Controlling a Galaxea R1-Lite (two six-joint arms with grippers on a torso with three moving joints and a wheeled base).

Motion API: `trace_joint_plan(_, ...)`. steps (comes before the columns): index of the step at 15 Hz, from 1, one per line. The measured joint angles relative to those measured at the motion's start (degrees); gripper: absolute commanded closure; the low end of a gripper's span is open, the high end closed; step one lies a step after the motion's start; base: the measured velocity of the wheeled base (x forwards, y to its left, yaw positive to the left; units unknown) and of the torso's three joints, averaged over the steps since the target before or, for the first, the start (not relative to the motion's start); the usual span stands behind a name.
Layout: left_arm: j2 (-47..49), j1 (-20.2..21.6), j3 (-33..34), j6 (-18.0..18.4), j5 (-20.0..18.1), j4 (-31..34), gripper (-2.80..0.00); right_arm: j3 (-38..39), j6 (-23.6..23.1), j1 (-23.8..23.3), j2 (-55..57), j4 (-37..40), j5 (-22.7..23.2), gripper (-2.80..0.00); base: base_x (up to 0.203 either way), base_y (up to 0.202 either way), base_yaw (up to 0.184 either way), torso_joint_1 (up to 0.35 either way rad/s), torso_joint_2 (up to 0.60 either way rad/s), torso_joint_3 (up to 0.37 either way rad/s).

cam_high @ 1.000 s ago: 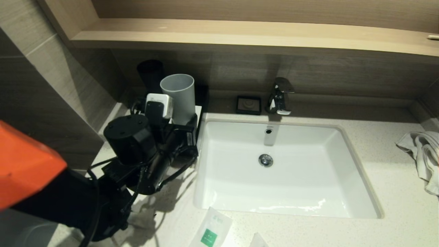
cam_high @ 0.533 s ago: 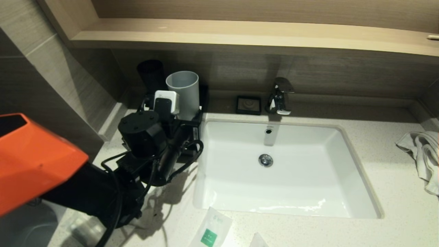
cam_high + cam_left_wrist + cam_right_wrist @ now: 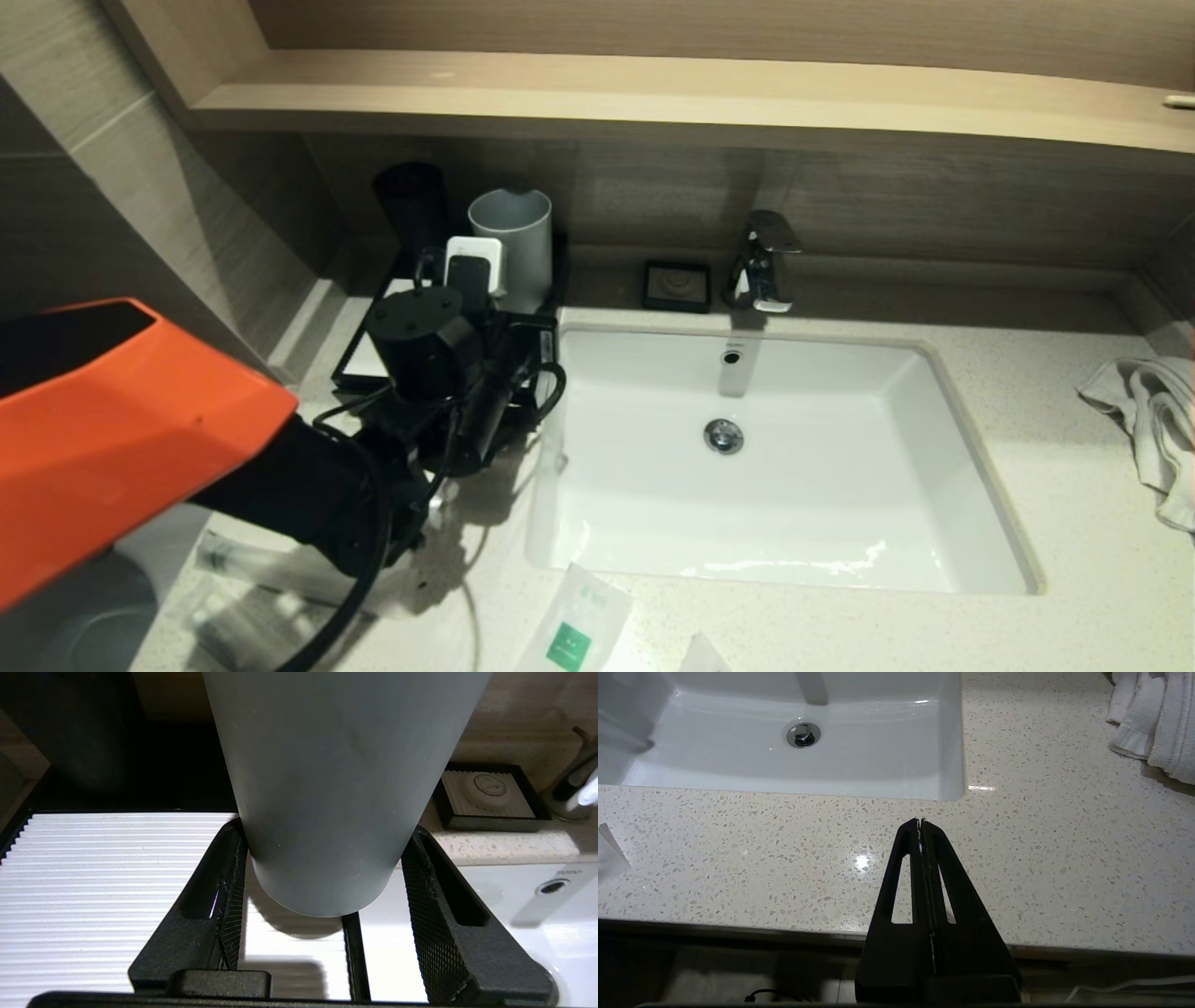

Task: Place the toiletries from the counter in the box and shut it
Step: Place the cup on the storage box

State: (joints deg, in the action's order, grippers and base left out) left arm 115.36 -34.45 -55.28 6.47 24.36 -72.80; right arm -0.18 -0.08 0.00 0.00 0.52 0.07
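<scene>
Holding a grey cup (image 3: 336,788) between its two black fingers, my left gripper (image 3: 322,877) hangs over the box (image 3: 359,359) at the back left corner of the counter (image 3: 1027,448). In the left wrist view the fingers press both sides of the cup near its base, and the base floats above the box's ribbed white top with a shadow under it, so I judge the cup lifted, not resting. A black cup (image 3: 411,205) stands on the black back part of the box, near the wall. A small black soap dish (image 3: 677,285) sits along the back edge, between the box and the tap (image 3: 766,261).

My right gripper (image 3: 922,826) is parked at the front edge of the counter, right of the basin (image 3: 747,523), with its fingers pressed together on nothing. A towel (image 3: 1144,420) lies crumpled at the right edge.

The toiletries wait at the front of the counter: a flat packet (image 3: 574,625) with a green square label lies just in front of the basin's front left corner, and a long slim packet (image 3: 252,565) lies at the front left, partly under my left arm, its long axis running roughly along the front edge. Both lie toward me from the left gripper, with the box away from me beyond it. My left arm is the nearer one to them. I judge the cup must be set down off the box before any packing begins.
</scene>
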Motion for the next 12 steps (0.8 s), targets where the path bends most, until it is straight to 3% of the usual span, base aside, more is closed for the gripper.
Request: trace_joint_plan(12,2.0,4.79,-7.85,-0.26,-0.71,5.98,0.0,0.0,0.01,0.0,0.0,0.01,0.0,0.0,0.0,0.0,0.0,0.0,0.0,0.0)
